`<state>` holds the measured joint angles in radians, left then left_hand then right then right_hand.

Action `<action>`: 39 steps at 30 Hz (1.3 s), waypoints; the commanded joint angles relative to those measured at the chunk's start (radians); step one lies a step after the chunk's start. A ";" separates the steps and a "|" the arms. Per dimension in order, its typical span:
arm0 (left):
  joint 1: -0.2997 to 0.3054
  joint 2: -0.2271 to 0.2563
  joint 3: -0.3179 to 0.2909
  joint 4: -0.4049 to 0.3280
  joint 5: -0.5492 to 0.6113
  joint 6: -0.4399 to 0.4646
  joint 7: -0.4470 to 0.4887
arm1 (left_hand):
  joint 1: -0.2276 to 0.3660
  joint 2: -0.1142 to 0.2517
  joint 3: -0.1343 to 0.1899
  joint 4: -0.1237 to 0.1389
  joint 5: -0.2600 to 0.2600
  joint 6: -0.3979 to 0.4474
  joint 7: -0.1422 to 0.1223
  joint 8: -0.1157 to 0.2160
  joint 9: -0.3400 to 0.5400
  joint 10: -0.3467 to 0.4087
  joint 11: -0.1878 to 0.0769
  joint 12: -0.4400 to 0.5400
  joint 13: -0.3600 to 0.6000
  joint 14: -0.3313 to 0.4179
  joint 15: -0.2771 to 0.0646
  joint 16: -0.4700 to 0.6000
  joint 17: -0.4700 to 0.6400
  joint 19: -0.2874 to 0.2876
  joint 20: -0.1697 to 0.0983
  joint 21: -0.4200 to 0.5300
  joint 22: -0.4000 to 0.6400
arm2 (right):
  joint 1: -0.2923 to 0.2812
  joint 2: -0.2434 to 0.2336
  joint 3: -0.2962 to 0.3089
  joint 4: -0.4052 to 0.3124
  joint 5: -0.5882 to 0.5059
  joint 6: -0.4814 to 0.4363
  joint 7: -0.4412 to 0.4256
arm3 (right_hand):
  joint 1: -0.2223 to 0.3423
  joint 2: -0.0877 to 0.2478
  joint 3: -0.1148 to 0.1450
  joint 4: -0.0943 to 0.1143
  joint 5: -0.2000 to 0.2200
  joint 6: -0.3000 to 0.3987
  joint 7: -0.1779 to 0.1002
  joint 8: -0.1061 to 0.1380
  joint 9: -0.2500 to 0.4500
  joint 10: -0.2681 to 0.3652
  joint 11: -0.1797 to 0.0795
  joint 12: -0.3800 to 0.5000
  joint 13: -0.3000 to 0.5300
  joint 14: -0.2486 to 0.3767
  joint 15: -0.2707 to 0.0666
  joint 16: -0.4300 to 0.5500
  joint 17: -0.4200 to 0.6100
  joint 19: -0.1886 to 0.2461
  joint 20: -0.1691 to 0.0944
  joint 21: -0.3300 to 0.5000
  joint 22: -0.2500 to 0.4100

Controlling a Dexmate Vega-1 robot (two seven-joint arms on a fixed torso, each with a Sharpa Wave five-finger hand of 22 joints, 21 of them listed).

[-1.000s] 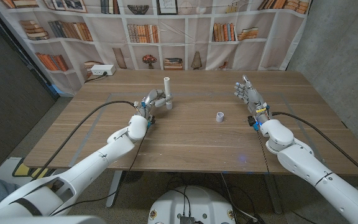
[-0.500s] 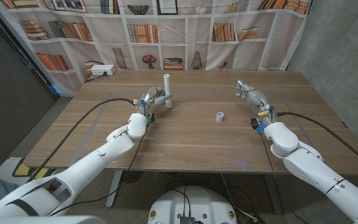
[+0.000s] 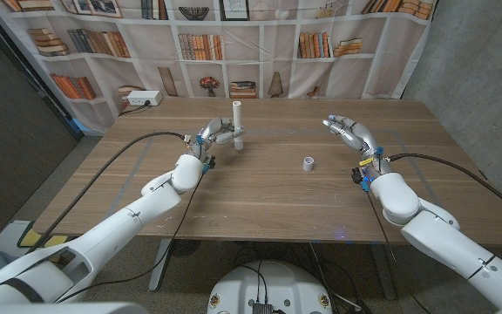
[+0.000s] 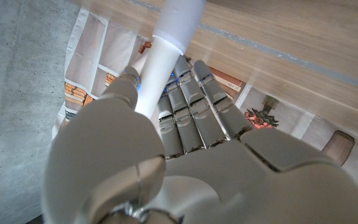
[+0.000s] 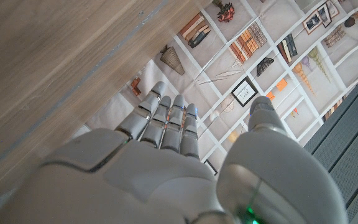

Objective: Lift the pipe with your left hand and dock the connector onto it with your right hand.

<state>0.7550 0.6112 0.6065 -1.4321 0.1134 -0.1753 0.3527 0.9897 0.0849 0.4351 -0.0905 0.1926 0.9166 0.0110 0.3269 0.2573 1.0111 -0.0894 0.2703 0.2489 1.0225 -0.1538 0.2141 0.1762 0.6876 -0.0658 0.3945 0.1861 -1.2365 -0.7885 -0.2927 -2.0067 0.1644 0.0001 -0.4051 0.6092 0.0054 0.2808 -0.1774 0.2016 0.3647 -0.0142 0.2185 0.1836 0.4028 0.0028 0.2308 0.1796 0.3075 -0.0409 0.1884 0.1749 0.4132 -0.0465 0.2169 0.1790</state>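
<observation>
A white pipe [image 3: 236,123] stands upright at the back left of the wooden table [image 3: 260,192], and my left hand [image 3: 215,133] grips it low down. The left wrist view has the pipe [image 4: 165,50] running between thumb and fingers of that hand [image 4: 185,124]. A small white connector [image 3: 308,162] stands alone on the table near the middle. To the right of the connector and farther back, my right hand [image 3: 349,131] hovers with fingers apart and nothing in it; in the right wrist view that hand [image 5: 179,149] is open.
A bookshelf-print curtain [image 3: 234,44] hangs behind the table. A white power strip [image 3: 141,99] lies at the back left corner. Black cables [image 3: 129,157] trail along both arms.
My left hand has lifted the pipe slightly and carried it a little farther back. My right hand has swung leftward and tipped its fingers toward the table's middle.
</observation>
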 commanded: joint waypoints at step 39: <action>0.077 0.056 -0.098 -0.042 -0.113 -0.192 -0.156 | 0.058 0.059 0.022 0.014 -0.001 0.052 0.037 0.009 0.021 0.012 0.005 -0.009 0.023 0.010 0.002 -0.010 0.002 -0.004 -0.048 -0.003 0.001 | 0.283 -0.181 -0.316 -0.211 -0.515 -0.616 0.300 | 0.130 -0.027 0.005 0.006 -0.004 0.049 -0.043 -0.005 0.008 0.047 -0.036 0.001 0.004 0.047 -0.063 0.005 0.003 0.035 -0.088 0.000 0.006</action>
<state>0.8149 0.6691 0.5251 -1.4727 0.0331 -0.3504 0.2220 0.9883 0.0864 0.4361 -0.0895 0.1895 0.9200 0.0076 0.3319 0.2742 1.0171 -0.0853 0.2627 0.2675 1.0271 -0.1514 0.2032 0.1763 0.6837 -0.0621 0.3945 0.1864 -1.0474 -0.9454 -0.5190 -2.2107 -0.2462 -0.5373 -0.2200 0.7261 -0.0204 0.2886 -0.1766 0.1973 0.4069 -0.0506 0.2142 0.1885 0.4487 -0.0291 0.2308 0.1795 0.3413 -0.0425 0.1885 0.1746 0.4354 -0.0465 0.2169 0.1790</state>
